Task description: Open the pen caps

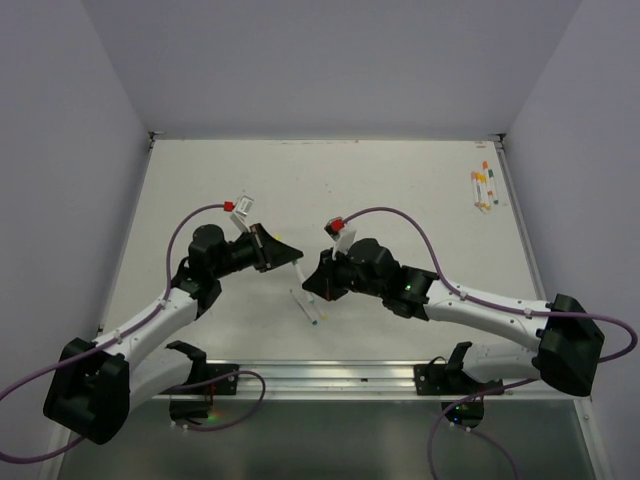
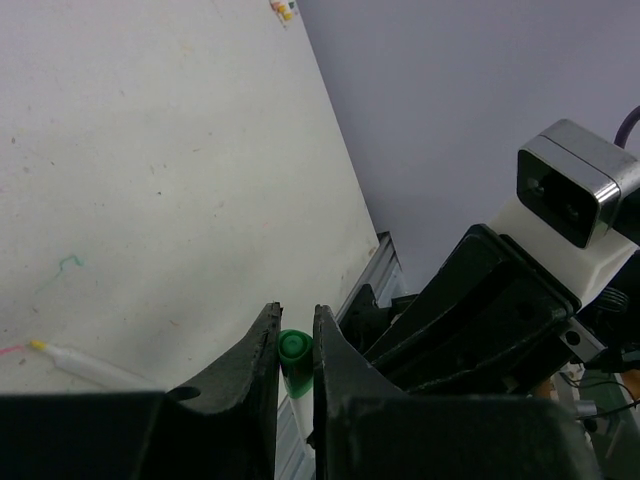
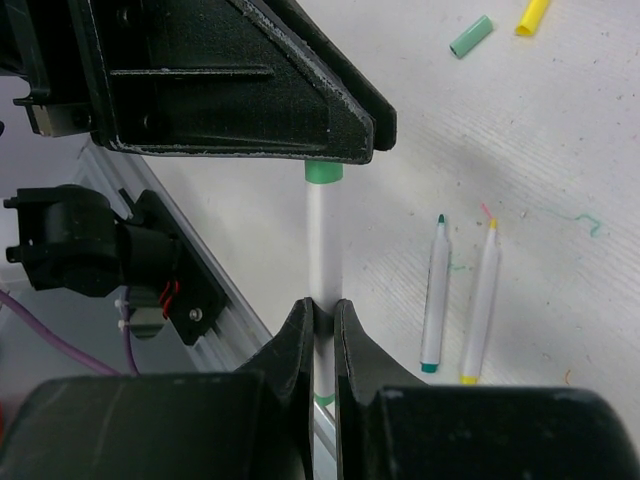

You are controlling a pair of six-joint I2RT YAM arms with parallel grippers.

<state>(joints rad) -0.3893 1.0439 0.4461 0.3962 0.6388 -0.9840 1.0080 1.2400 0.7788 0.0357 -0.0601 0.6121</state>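
A white-barrelled pen point(image 3: 322, 240) is held between my two grippers, above the table's near middle. My right gripper point(image 3: 321, 303) is shut on its barrel. The pen's green cap point(image 2: 293, 350) sits between the fingers of my left gripper point(image 2: 295, 310), which are closed against it on both sides. From the right wrist view the same cap point(image 3: 323, 172) shows just under the left gripper's black fingers point(image 3: 300, 100). From above, the left gripper point(image 1: 297, 257) and right gripper point(image 1: 312, 283) nearly touch.
Two uncapped pens, one teal-tipped point(image 3: 435, 295) and one yellow-tipped point(image 3: 480, 300), lie on the table beside the held pen. Loose green point(image 3: 470, 36) and yellow point(image 3: 533, 14) caps lie farther off. Several capped pens point(image 1: 483, 188) rest at the far right. An aluminium rail point(image 1: 330, 375) runs along the near edge.
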